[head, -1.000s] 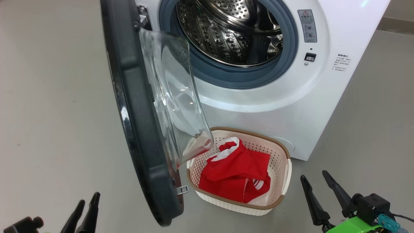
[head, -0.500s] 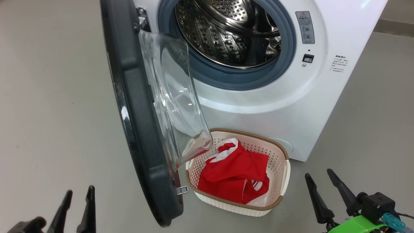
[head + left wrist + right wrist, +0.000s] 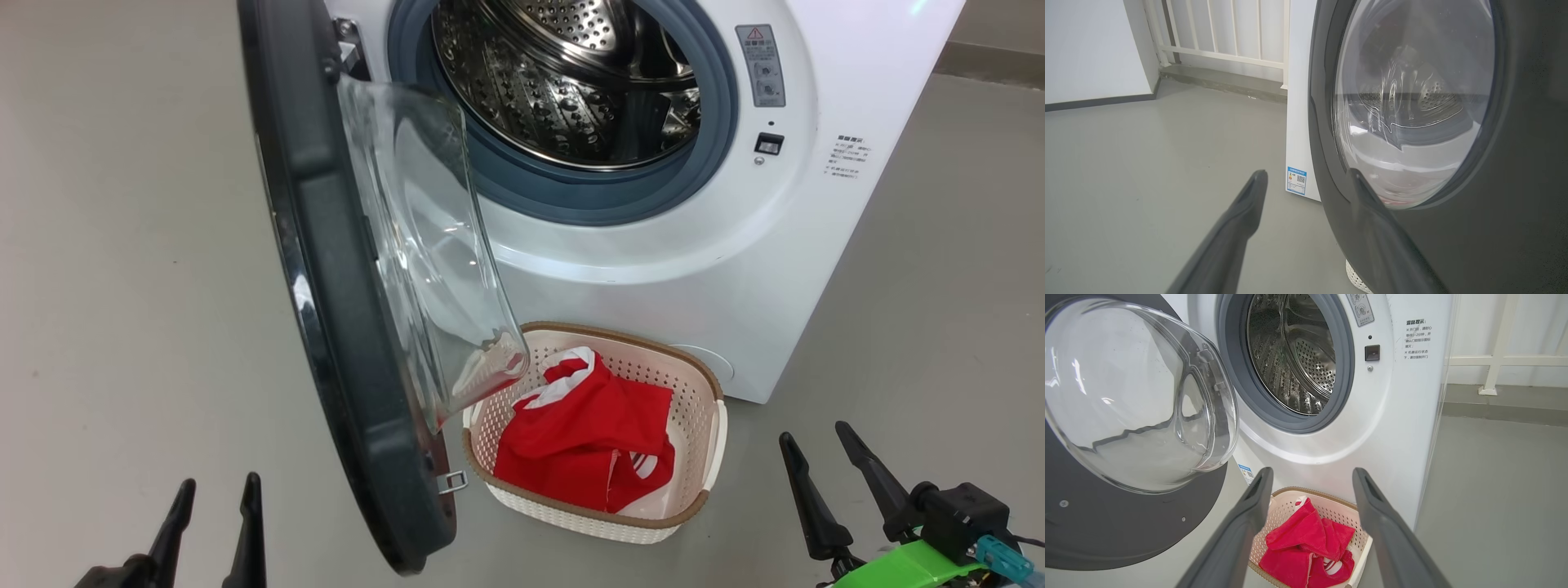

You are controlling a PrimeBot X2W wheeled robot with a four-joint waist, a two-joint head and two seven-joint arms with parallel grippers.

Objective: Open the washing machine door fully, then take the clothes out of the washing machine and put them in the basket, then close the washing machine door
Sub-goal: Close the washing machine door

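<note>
Washing machine door (image 3: 326, 310) looks like the one thing left to handle, judging by how the rest lies. Nearest the robot, low in the head view, the left gripper (image 3: 221, 482) hangs over the floor (image 3: 122, 286) with its jaws wide and empty. The right gripper (image 3: 814, 431) is just as wide and empty, and it sits well apart from the door on the other side. Next out stands the door itself, swung toward the robot and seen almost edge-on, with its latch edge near and its hinge back at the machine's left. Its glossy black outer face lies just to the right of the left jaws. In the left wrist view one finger overlaps the rim and the other points past it at bare floor, but contact cannot be told. The left arm is therefore the nearer one, and a sideways push from it toward the opening seems the likely closing move. Beyond the door's lower edge the basket (image 3: 620, 335) rests on the floor close to the front of the washing machine (image 3: 653, 253), with the red clothes (image 3: 588, 433) heaped inside. The glass bowl overlaps the basket's left rim in the head view, though the right wrist view shows them apart. Farthest back, the visible part of the steel drum (image 3: 563, 90) holds no fabric.
</note>
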